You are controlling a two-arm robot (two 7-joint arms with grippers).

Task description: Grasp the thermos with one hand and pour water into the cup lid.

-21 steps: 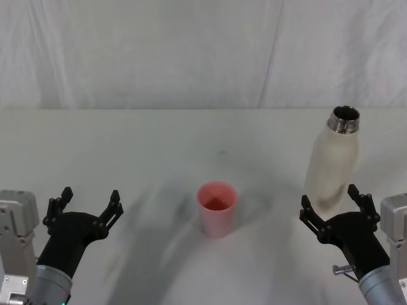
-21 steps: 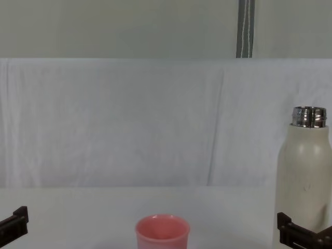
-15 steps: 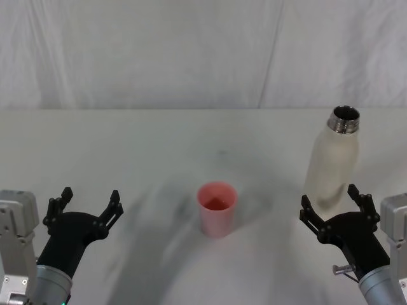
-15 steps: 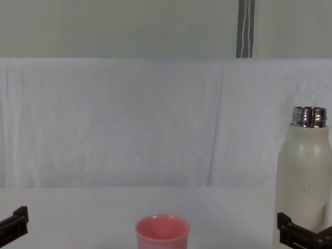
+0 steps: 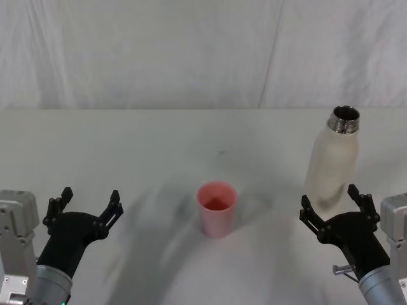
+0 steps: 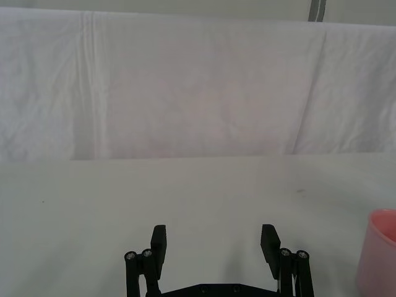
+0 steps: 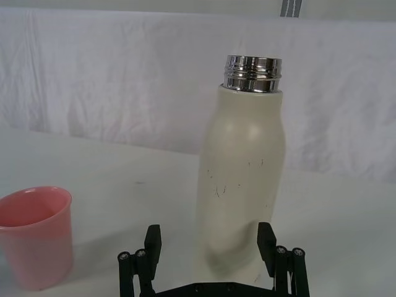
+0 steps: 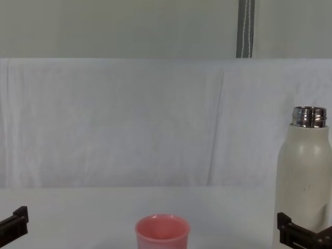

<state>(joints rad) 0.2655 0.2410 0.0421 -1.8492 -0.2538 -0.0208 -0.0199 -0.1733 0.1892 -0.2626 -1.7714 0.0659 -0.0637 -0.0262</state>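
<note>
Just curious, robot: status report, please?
Both grippers, left and right, open, empty. Thermos upright, uncapped, ahead of right jaws. Cup lid centre. Path unobstructed.

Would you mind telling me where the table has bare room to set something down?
The broad stretch of table left of the cup lid, beyond the open left tool, is bare. So is the strip between cup lid and thermos. It is tight only on the right, where the open right tool sits just before the thermos.

We held our left gripper (image 5: 86, 204) low at the near left corner of the table, fingers spread wide. Our right gripper (image 5: 332, 207) waited at the near right corner, equally spread.
</note>
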